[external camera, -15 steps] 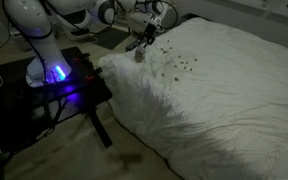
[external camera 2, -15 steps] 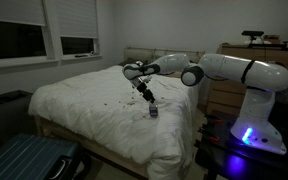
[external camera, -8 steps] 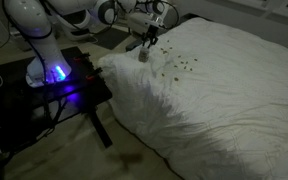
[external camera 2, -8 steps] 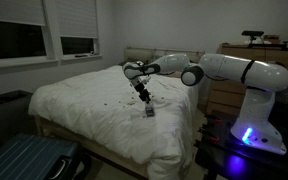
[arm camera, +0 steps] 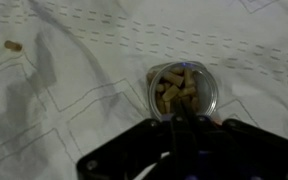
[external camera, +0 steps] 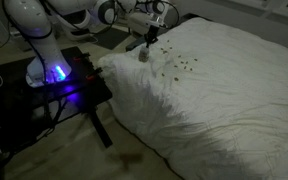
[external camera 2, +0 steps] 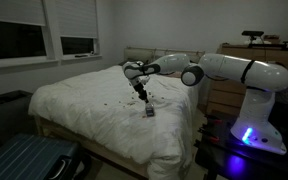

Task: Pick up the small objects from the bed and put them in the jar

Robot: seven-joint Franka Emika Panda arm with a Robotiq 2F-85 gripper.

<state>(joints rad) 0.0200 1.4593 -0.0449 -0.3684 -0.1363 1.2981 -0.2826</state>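
Observation:
A small clear jar (arm camera: 181, 90) stands on the white bed sheet (arm camera: 74, 110), filled with several small tan objects. My gripper (arm camera: 184, 122) hangs just above the jar's near rim, its dark fingers close together with nothing visible between them. One loose tan object (arm camera: 14, 46) lies on the sheet at the far left. In both exterior views the gripper (external camera: 146, 42) (external camera 2: 143, 96) hovers over the jar (external camera: 142, 56) (external camera 2: 152, 111) near the bed's edge. Several small objects (external camera: 179, 65) lie scattered on the bed beyond the jar.
The white bed (external camera: 224, 100) fills most of the scene. A dark side table (external camera: 54, 90) with the robot base and a blue light stands beside it. A dresser (external camera 2: 219, 95) is behind the arm. A dark case (external camera 2: 29, 160) lies on the floor.
The gripper has lowered slightly toward the jar and shifted a little. The jar has shifted slightly; the scattered objects have not moved.

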